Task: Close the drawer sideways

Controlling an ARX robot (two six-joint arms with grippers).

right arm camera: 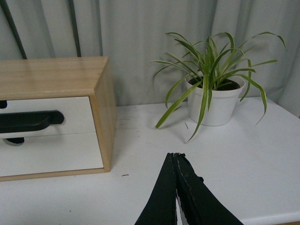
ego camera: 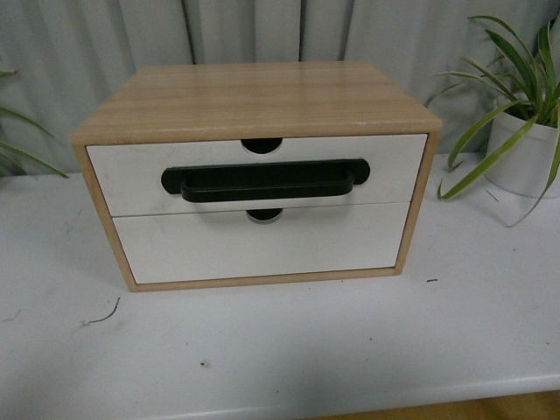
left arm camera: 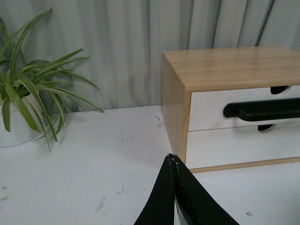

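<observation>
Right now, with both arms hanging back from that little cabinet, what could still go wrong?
The drawer already looks flush with the cabinet, so a further push would likely just slide the whole cabinet across the table.

The potted plant stands close beside the cabinet on the right; a sideways sweep by the right tool could brush its leaves or tip the pot.

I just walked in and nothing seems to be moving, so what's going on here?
Nothing is being handled right now. The small wooden cabinet sits on the white table, and its upper white-fronted drawer with the black bar handle looks pushed in, level with the plain white lower drawer. The left claw and right claw are both shut, holding nothing, and hang over the table short of the cabinet, one toward each side. A potted green plant in a white pot stands to the cabinet's right.
</observation>
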